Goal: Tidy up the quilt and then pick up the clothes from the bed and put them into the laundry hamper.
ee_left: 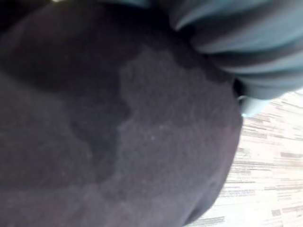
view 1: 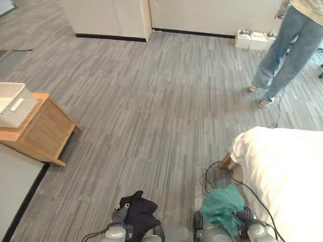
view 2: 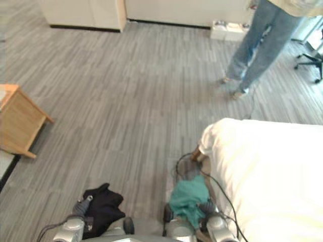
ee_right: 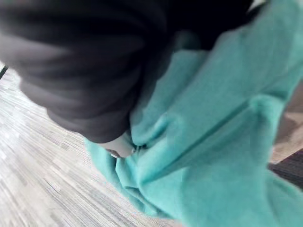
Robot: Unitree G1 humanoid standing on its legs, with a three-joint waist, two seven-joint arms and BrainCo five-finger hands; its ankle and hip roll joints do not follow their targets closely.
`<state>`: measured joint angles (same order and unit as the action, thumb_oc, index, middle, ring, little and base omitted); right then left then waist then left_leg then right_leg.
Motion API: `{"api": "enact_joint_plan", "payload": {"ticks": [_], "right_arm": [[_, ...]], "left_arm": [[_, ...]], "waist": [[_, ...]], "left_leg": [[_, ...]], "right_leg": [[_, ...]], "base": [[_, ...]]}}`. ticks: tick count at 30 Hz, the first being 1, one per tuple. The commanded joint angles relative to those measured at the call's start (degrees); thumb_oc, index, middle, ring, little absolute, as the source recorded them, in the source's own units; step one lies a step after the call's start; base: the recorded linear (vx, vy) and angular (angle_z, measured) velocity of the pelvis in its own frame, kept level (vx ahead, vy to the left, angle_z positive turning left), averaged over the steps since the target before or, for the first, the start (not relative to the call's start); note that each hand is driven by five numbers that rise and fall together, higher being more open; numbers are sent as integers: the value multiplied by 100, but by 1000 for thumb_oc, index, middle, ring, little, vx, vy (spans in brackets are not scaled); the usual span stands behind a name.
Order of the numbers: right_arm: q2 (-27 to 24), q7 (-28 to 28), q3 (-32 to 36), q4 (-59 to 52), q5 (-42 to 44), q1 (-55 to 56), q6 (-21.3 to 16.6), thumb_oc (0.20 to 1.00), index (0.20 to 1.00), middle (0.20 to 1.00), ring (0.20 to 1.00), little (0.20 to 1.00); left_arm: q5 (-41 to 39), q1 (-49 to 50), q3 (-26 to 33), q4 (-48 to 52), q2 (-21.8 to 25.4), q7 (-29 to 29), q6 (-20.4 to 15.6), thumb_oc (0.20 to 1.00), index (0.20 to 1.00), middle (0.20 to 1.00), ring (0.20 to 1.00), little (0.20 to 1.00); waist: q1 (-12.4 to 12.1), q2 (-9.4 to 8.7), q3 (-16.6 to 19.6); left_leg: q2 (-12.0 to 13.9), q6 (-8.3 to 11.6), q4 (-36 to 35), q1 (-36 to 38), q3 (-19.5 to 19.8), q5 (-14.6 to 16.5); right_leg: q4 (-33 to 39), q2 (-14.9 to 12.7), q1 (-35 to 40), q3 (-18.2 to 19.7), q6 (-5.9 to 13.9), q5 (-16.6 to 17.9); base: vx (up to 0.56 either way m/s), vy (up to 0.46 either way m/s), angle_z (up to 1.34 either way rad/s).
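Two garments are carried low over the grey floor: a bunched black cloth (view 1: pixel 139 214) covers the left hand (view 1: pixel 121 214), a crumpled teal cloth (view 1: pixel 222 207) the right hand (view 1: pixel 244 216); the left fingers are closed, the right finger positions cannot be told. White quilt (view 1: pixel 282 171) lies just right.

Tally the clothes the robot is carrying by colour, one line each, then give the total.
Black garment, bunched at the left hand: 1
Teal garment, bunched at the right hand: 1
Total: 2
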<state>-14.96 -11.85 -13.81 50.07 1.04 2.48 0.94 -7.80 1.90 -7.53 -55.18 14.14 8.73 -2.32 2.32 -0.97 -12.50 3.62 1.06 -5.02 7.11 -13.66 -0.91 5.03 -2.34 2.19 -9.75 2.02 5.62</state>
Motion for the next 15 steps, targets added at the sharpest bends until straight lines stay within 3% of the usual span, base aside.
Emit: {"api": "enact_joint_plan", "payload": {"ticks": [1, 3, 5, 7, 8, 10, 12, 13, 15], "right_arm": [[-432, -144, 237, -176, 10, -317, -172, 200, 200, 200, 200, 200], [-605, -110, 273, -301, -33, -384, -160, 200, 200, 200, 200, 200], [-678, -126, 266, -442, -46, -420, -90, 200, 200, 200, 200, 200], [-701, -109, 202, -508, -52, -398, -45, 200, 200, 200, 200, 200], [-706, -113, 186, -534, -73, -373, -37, 200, 200, 200, 200, 200], [-690, -91, 153, -496, -167, -317, -52, 200, 200, 200, 200, 200], [-685, -125, 147, -465, -248, -348, -34, 200, 200, 200, 200, 200], [-676, -129, 123, -406, -297, -392, -25, 200, 200, 200, 200, 200], [-538, -15, 15, -253, -416, -391, -18, 200, 200, 200, 200, 200]], "left_arm": [[-9, -595, -379, -309, -61, 47, -154, 200, 200, 200, 200, 200], [6, -633, -418, -154, 1, -34, -127, 200, 200, 200, 200, 200], [43, -610, -440, -157, 16, 32, -81, 200, 200, 200, 200, 200], [128, -605, -407, -264, -4, 98, -22, 200, 200, 200, 200, 200], [179, -565, -383, -280, -12, 102, -7, 200, 200, 200, 200, 200], [338, -471, -353, -297, -21, 85, -3, 200, 200, 200, 200, 200], [425, -386, -310, -269, 9, 89, 18, 200, 200, 200, 200, 200], [443, -351, -278, -263, 34, 80, 33, 200, 200, 200, 200, 200], [492, -276, -209, -351, 77, 43, 80, 200, 200, 200, 200, 200]], "waist": [[-174, 219, 1], [-236, 178, -196], [-356, 121, -364], [-483, 66, -346], [-526, 51, -296], [-582, 98, -203], [-605, 114, -154], [-642, 69, -95], [-757, -29, 83]], "left_leg": [[215, 435, 1049, -229, -181, 147], [629, 598, 2811, -980, -149, -371], [777, 546, 3726, -1561, -121, -457], [857, 483, 3309, -1944, -513, -241], [811, 513, 2844, -1978, -679, 14], [842, 526, 1611, -2160, -1408, -287], [1046, 491, 899, -2400, -2090, -418], [1113, 460, 832, -2498, -2267, -449], [896, 330, 760, -2223, -2070, -619]], "right_leg": [[-181, -311, 402, -527, 339, -785], [-88, -255, 645, -669, 77, -851], [-53, -206, 852, -737, -59, -1053], [-3, -224, 1080, -815, 47, -1355], [-3, -270, 1220, -840, 166, -1540], [-3, -292, 1420, -1011, 321, -1687], [-3, -297, 1588, -1188, 438, -1821], [-3, -313, 1677, -1239, 486, -1860], [-407, -365, 1788, -1128, 635, -1641]], "base": [[116, -223, 15], [170, -271, 21], [276, -201, 27], [471, -31, 7], [581, 85, 3], [550, 165, 12], [458, 135, 15], [693, 135, 27], [740, 159, 25]]}}
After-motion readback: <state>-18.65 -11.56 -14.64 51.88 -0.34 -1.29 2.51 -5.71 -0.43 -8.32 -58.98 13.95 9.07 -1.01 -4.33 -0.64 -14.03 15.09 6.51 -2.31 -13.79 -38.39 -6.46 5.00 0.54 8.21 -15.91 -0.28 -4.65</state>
